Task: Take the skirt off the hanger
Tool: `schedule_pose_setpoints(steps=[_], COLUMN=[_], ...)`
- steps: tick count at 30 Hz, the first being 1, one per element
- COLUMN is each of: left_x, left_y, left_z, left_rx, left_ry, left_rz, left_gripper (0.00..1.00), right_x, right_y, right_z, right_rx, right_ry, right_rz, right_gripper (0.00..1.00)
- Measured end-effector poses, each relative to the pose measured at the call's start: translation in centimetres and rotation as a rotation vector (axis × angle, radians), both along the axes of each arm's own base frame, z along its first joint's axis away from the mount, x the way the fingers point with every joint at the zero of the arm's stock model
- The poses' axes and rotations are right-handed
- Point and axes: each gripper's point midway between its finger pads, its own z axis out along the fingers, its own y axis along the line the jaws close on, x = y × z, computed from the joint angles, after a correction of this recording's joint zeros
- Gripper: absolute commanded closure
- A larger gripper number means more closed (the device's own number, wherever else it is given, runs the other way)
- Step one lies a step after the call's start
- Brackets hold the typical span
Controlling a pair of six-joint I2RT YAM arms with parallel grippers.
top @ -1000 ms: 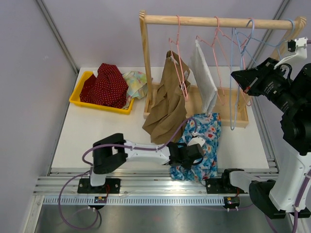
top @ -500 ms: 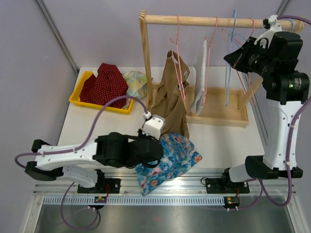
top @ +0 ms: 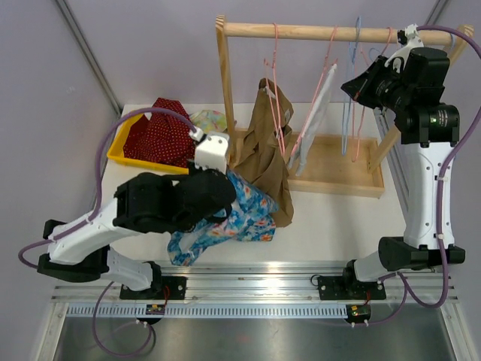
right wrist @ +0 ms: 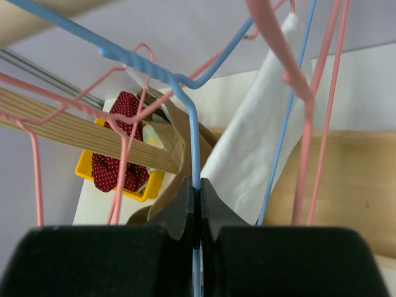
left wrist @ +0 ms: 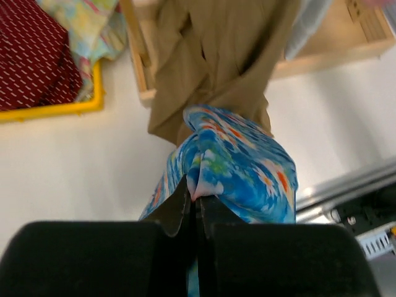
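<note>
1. Yellow bin (top: 120, 154), far-left corner of the desk (top: 338, 218): holds red cloth (top: 161, 131), so prob. where loose garments go.
2. Left hand (left wrist: 193, 197) is clenched on a fold of the floral skirt (left wrist: 244, 170). The skirt hangs from it over the desk's near-left part, off any hanger. We judge removal done, drop-off left.
3. Brown garment (top: 263, 150) hangs on the rack (top: 316, 31), just beside the skirt.
4. Right hand (right wrist: 197, 193) pinches the bare blue hanger (right wrist: 185, 102) up at the rail, prob. to steady it.
</note>
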Motion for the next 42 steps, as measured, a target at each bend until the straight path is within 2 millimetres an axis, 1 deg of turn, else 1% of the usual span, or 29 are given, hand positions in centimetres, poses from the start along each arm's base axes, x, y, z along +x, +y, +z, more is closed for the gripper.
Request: schedule_pose_setpoints(steps=[2, 3, 5, 7, 8, 9, 10, 11, 12, 13, 17, 18, 19, 23, 25, 26, 27, 28, 29, 30, 31, 32, 33, 36, 37, 38, 40, 42], left_x=[1.7, 2.5, 3.9, 5.1, 5.8, 6.4, 7.2, 7.9, 8.6, 9.4, 13.3, 14.6, 15.6, 21.2, 24.3, 25.6, 27.3, 28.8, 30.3, 31.3, 32.3, 32.9, 33.3, 33.7, 33.5, 33.3, 33.0, 32.6], left_y=[1.1, 1.9, 3.7, 5.2, 6.1, 6.8, 7.6, 8.4, 9.1, 9.6, 12.7, 13.8, 14.5, 17.9, 19.2, 19.5, 19.9, 20.4, 20.7, 21.1, 21.4, 21.5, 21.8, 22.0, 21.8, 21.6, 21.2, 20.8], left_z=[1.9, 3.3, 4.7, 6.1, 6.8, 7.5, 8.1, 8.7, 9.4, 10.0, 11.9, 12.2, 12.4, 13.0, 12.8, 12.8, 12.2, 11.5, 10.4, 9.2, 7.6, 5.7, 3.5, -2.3, -3.9, -5.0, -5.7, -5.0], left_rx=[-0.006, -0.013, -0.008, 0.004, 0.013, 0.021, 0.032, 0.045, 0.052, 0.061, 0.091, 0.098, 0.1, 0.121, 0.14, 0.142, 0.152, 0.161, 0.168, 0.176, 0.187, 0.193, 0.21, 0.233, 0.239, 0.244, 0.229, 0.196], left_ry=[-0.034, -0.059, -0.09, -0.123, -0.143, -0.162, -0.18, -0.199, -0.219, -0.239, -0.303, -0.313, -0.32, -0.357, -0.37, -0.377, -0.372, -0.365, -0.348, -0.326, -0.295, -0.256, -0.209, -0.081, -0.039, -0.004, 0.025, 0.019], left_rz=[0.041, 0.056, 0.102, 0.129, 0.151, 0.17, 0.193, 0.216, 0.239, 0.261, 0.39, 0.434, 0.463, 0.609, 0.673, 0.693, 0.714, 0.736, 0.748, 0.761, 0.767, 0.768, 0.768, 0.751, 0.739, 0.73, 0.722, 0.711], left_gripper=[1.0, 1.0, 1.0, 1.0, 1.0, 1.0, 1.0, 1.0, 1.0, 1.0, 1.0, 1.0, 1.0, 1.0, 1.0, 0.97, 0.92, 0.84, 0.71, 0.32, 0.18, 0.07, 0.01, 0.01, 0.01, 0.01, 0.01, 0.01], right_x=[-0.2, -0.4, -0.7, -1.0, -1.3, -1.7, -2.1, -2.7, -3.2, -3.7, -6.0, -6.6, -7.3, -8.8, -9.1, -9.2, -9.2, -9.2, -9.2, -9.3, -9.4, -9.6, -9.8, -10.2, -10.3, -10.4, -10.5, -10.6], right_y=[-0.2, -0.2, -0.4, -0.4, -0.5, -0.5, -0.6, -0.6, -0.7, -0.8, -1.1, -1.2, -1.2, -1.1, -1.0, -1.0, -0.9, -0.9, -0.9, -0.8, -0.8, -0.8, -0.8, -0.6, -0.5, -0.3, 0.0, 0.4], right_z=[-1.1, -1.6, -2.4, -2.4, -2.4, -2.2, -2.1, -2.0, -1.7, -1.4, -0.5, -0.5, -0.7, -1.4, -2.0, -2.3, -2.5, -2.6, -2.7, -2.9, -3.1, -3.2, -3.2, -2.8, -2.7, -2.5, -2.2, -1.6], right_rx=[0.0, 0.0, -0.001, -0.002, -0.002, -0.002, 0.001, -0.001, -0.006, -0.007, -0.012, -0.011, -0.008, 0.009, 0.019, 0.022, 0.024, 0.025, 0.026, 0.026, 0.027, 0.03, 0.031, 0.04, 0.043, 0.048, 0.054, 0.062], right_ry=[0.027, 0.04, 0.059, 0.054, 0.053, 0.046, 0.044, 0.038, 0.028, 0.016, -0.029, -0.034, -0.039, -0.043, -0.034, -0.029, -0.024, -0.021, -0.021, -0.019, -0.018, -0.018, -0.018, -0.031, -0.037, -0.04, -0.05, -0.063], right_rz=[-0.004, -0.006, -0.011, -0.012, -0.013, -0.018, -0.023, -0.025, -0.028, -0.03, -0.049, -0.052, -0.052, -0.051, -0.051, -0.051, -0.05, -0.048, -0.046, -0.046, -0.046, -0.046, -0.044, -0.032, -0.027, -0.019, -0.002, 0.022], right_gripper=[1.0, 1.0, 0.99, 0.84, 0.71, 0.45, 0.28, 0.17, 0.1, 0.01, 0.01, 0.01, 0.01, 0.0, 0.0, 0.01, 0.01, 0.01, 0.01, 0.0, 0.01, 0.0, 0.01, 0.01, 0.01, 0.01, 0.01, 0.0])
